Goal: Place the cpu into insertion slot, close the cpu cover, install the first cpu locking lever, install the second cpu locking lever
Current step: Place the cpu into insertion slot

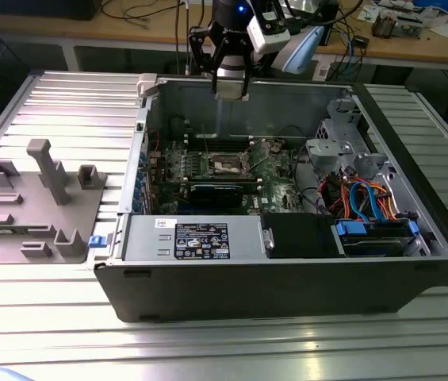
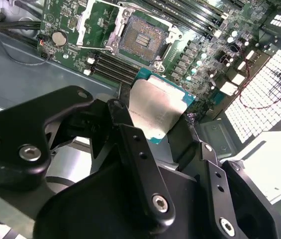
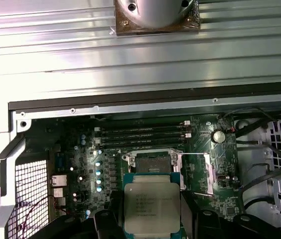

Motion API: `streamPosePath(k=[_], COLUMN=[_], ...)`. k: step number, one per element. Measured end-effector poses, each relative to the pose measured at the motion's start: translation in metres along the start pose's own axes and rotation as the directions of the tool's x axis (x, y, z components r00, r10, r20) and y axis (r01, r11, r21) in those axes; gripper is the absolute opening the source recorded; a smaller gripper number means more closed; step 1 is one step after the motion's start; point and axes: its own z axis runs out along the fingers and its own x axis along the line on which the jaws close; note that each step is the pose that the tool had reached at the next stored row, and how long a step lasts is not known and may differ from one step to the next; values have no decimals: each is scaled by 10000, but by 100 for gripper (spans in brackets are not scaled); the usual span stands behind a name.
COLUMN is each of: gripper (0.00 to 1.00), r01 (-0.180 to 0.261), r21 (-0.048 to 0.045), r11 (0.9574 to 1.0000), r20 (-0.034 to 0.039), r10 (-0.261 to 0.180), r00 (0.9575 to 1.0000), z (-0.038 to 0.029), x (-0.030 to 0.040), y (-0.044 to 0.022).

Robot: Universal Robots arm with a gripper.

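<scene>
My gripper (image 1: 230, 89) hangs above the inside of the open computer case, shut on the cpu (image 2: 155, 107), a flat square chip with a dull silver top. In both wrist views the black fingers (image 2: 125, 124) press its two opposite edges. The cpu (image 3: 151, 206) is held in the air, apart from the board. Below it lies the insertion slot (image 2: 141, 37), a square dark socket with a silver rim on the green board (image 3: 215, 189), bare inside (image 3: 154, 160) (image 1: 228, 164). The cpu cover (image 2: 96, 21) stands swung open beside the slot (image 3: 200, 172).
Long black memory slots (image 3: 140, 134) run beside the socket. The case (image 1: 287, 294) holds a grey power supply (image 1: 303, 234) and a drive bay with blue and orange cables (image 1: 370, 198) on the exterior view's right. A grey fixture (image 1: 37, 202) sits on the ribbed table at the left.
</scene>
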Motion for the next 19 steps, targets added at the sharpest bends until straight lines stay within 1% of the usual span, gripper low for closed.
streamPosePath(k=[9, 12, 13, 14, 15, 17, 19], gripper=[55, 55, 55, 55, 55, 55, 55], r01=[-85, -482, -689, -1028, -1304, -1836, -2062], r21=[1, 17, 17, 11, 5, 2, -3], r11=[10000, 9988, 9976, 9947, 9915, 9830, 9785], r20=[9, 47, 65, 94, 120, 169, 189], r10=[85, 482, 688, 1028, 1303, 1836, 2062], r00=[10000, 9988, 9976, 9947, 9914, 9829, 9783], z=[0, 4, 6, 11, 15, 24, 26], x=[0, 0, 0, 0, -1, -1, -1], y=[0, -1, -1, -1, -1, -2, -3])
